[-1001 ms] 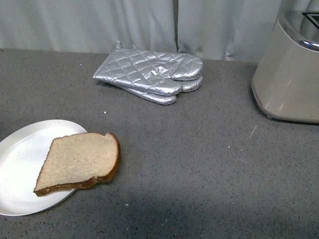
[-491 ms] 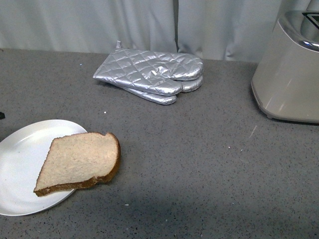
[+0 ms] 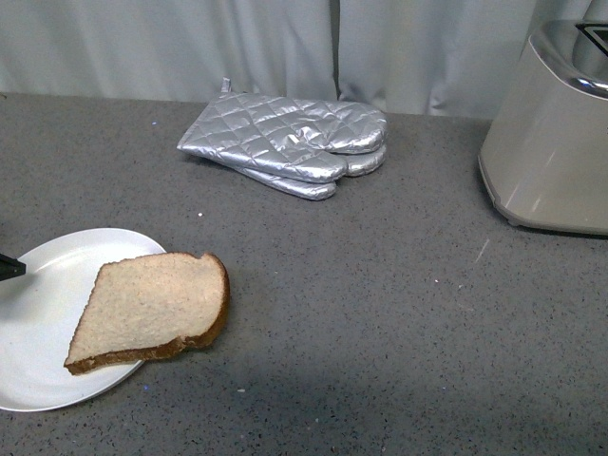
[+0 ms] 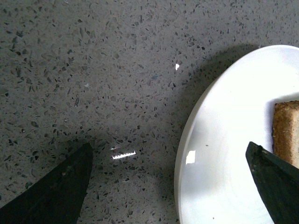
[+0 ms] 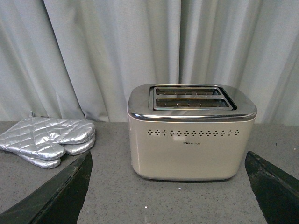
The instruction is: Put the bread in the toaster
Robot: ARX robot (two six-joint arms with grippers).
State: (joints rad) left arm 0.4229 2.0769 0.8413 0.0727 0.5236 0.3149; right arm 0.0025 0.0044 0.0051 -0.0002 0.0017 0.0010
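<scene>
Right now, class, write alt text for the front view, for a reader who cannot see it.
A slice of brown bread lies on a white plate at the near left of a grey counter, overhanging the plate's right rim. A beige toaster stands at the far right, and silver oven mitts lie stacked at the back by a curtain.

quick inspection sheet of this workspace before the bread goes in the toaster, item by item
Surface: grey speckled stone countertop, a few pale specks, no spills.
Job's things: slice of light-brown wholewheat bread lying flat, partly on a round white plate, one end overhanging its rim; beige metallic two-slot toaster at far right, slots look empty.
Clutter: pair of silver quilted oven mitts, stacked near the curtain.
Grippers: left gripper open above the plate's rim, holding nothing; right gripper open, facing the toaster, empty.
Cables: nothing seen.
Surroundings: pale grey curtain behind the counter.
</scene>
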